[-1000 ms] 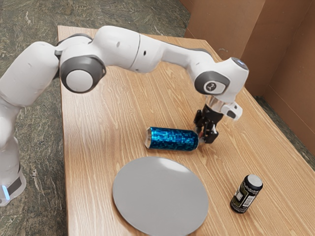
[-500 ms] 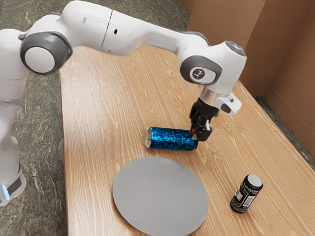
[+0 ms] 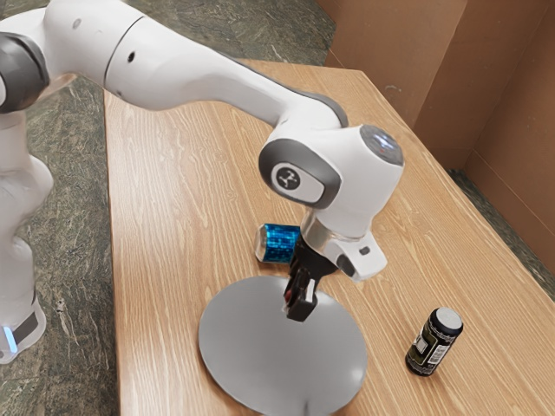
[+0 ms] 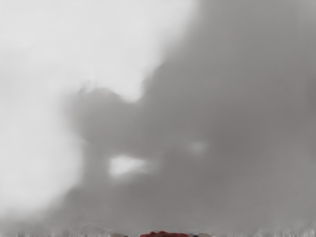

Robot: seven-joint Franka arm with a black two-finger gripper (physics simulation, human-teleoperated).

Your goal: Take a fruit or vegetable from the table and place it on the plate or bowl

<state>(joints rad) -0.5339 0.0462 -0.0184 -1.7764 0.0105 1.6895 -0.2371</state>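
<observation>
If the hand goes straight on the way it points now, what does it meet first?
Most likely the grey plate: the hand, holding a small red thing, points down over it. How high it hangs is unclear.

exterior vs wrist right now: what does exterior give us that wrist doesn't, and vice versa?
Exterior view: the tool over the grey plate, the wooden table, the blue can lying behind the tool, the black bottle standing to the exterior view's right of the plate. Wrist view: a dark shadow outline on grey, close under the tool. Shared: the grey plate and a small red item held in the tool.
</observation>
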